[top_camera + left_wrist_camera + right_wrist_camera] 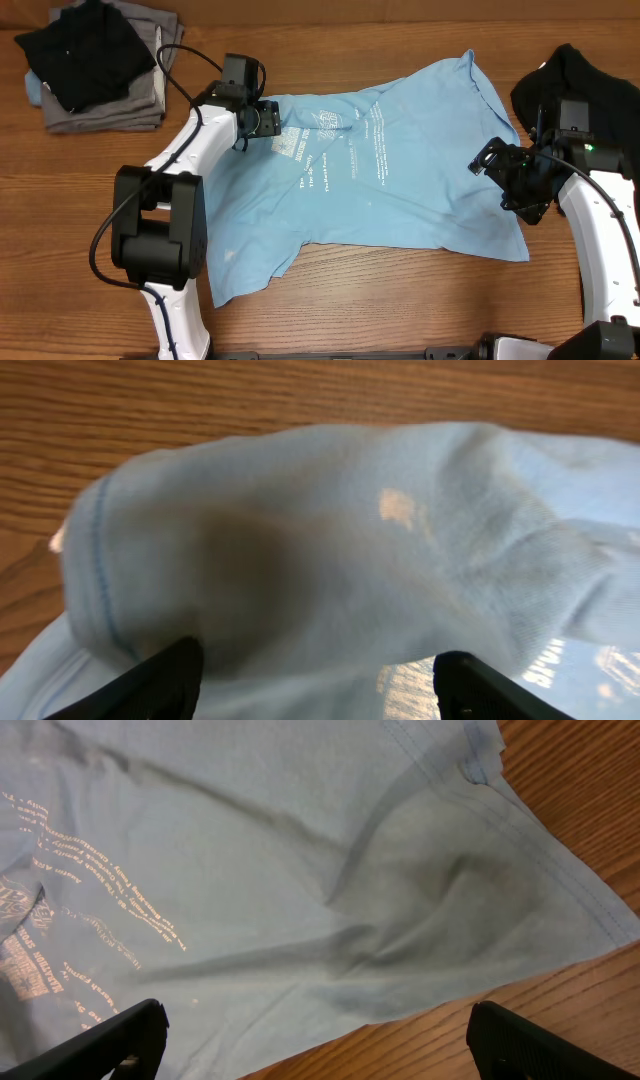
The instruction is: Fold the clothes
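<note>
From overhead the light blue T-shirt point(400, 170) lies spread on the table point(400, 310), with the left arm point(190, 150) bent to its left edge and the right arm point(600, 220) at its right edge. In the left wrist view the left gripper point(315, 657) stands wide open, with bunched cloth between its fingers. In the right wrist view the right gripper point(318, 1017) is fully open above the flat shirt and holds nothing.

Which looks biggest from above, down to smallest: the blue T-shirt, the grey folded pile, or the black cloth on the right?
1. The blue T-shirt, clearly largest.
2-3. The grey folded pile and the black cloth look alike; the cloth runs off the picture's edge, so I won't rank them.
</note>
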